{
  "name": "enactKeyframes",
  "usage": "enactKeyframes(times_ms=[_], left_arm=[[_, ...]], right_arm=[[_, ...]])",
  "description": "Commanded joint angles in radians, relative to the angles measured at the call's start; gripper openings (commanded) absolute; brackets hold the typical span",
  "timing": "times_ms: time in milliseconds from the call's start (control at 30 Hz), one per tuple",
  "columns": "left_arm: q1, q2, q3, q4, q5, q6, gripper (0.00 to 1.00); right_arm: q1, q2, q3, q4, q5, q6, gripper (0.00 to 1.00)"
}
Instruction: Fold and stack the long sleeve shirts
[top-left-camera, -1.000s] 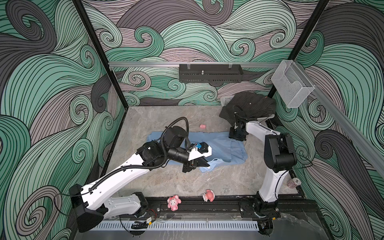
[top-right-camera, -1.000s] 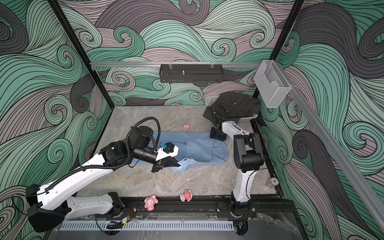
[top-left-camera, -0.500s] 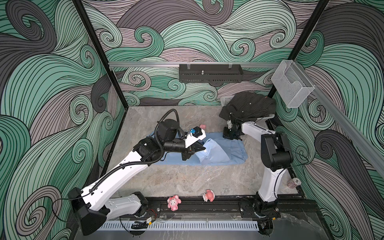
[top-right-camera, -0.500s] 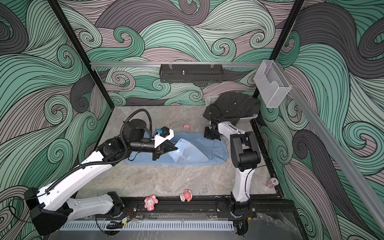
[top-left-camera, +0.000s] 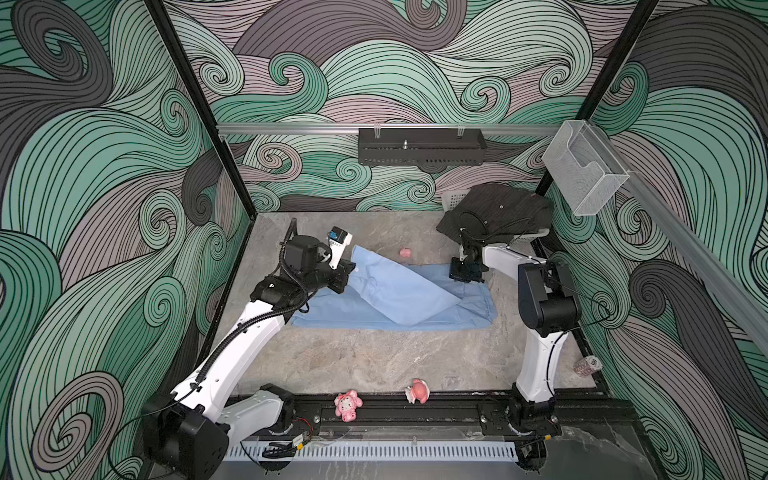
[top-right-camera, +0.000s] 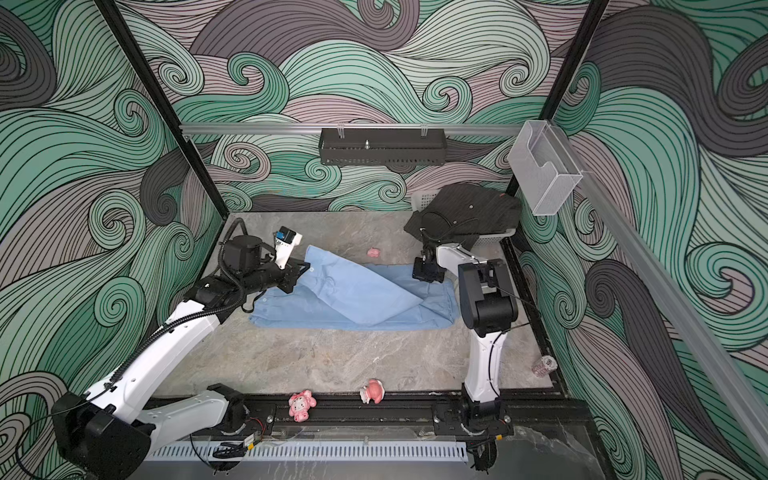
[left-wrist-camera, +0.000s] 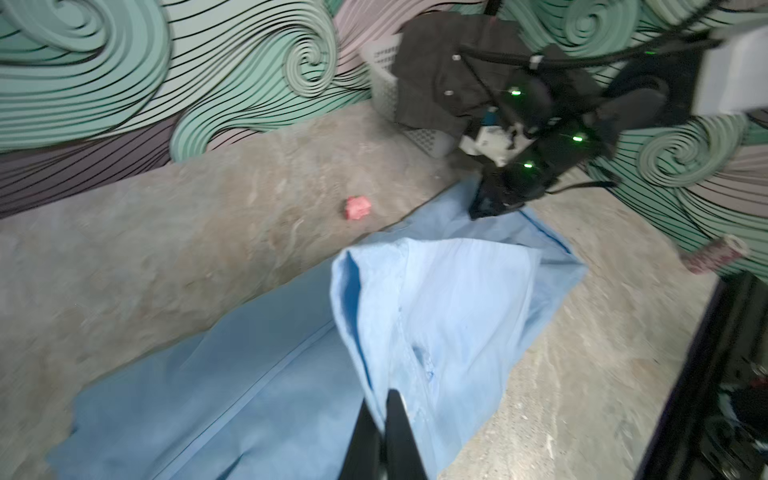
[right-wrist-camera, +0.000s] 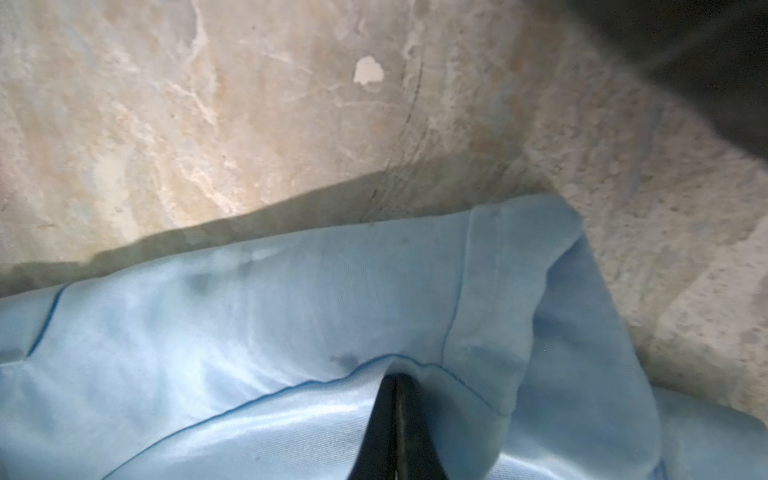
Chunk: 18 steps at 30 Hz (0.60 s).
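Blue cloth shirt (top-left-camera: 415, 299) draping soft, light, limp (slipping likely); left gripper (top-left-camera: 348, 270) clenching raised flap, right gripper (top-left-camera: 464, 277) pinching far hem; 2 seam grips probably serving best.

L gripper (left-wrist-camera: 380, 409) pinches blue shirt (left-wrist-camera: 257, 395) edge — dark shirt (left-wrist-camera: 428, 62) over basket (left-wrist-camera: 382, 83).

**Two shirts, one part-folded**

The light blue shirt (top-left-camera: 399, 299) lies spread lengthwise on the desk (top-left-camera: 374, 357). A broad flap is drawn slantwise across its body, and the flap's left end is lifted. The dark charcoal shirt (top-left-camera: 498, 210) sits crumpled over a pale basket (top-left-camera: 451, 198) in the back right corner
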<state>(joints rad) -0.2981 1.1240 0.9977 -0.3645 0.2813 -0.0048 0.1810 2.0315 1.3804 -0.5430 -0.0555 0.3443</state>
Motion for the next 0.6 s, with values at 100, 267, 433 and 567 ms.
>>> enactKeyframes(times_ms=[100, 267, 433, 567], left_arm=[[0.137, 0.063, 0.007, 0.024, -0.120, -0.131, 0.00], [0.181, 0.150, 0.020, 0.022, -0.136, -0.158, 0.00], [0.192, 0.214, 0.045, 0.010, -0.131, -0.180, 0.00], [0.203, 0.220, 0.041, 0.003, -0.132, -0.178, 0.00]], right_arm=[[-0.019, 0.003, 0.003, -0.060, 0.056, -0.009, 0.06], [-0.019, -0.002, 0.012, -0.067, 0.045, -0.005, 0.12], [-0.019, -0.049, 0.022, -0.068, 0.015, 0.001, 0.28], [-0.019, -0.091, 0.032, -0.063, 0.017, -0.005, 0.31]])
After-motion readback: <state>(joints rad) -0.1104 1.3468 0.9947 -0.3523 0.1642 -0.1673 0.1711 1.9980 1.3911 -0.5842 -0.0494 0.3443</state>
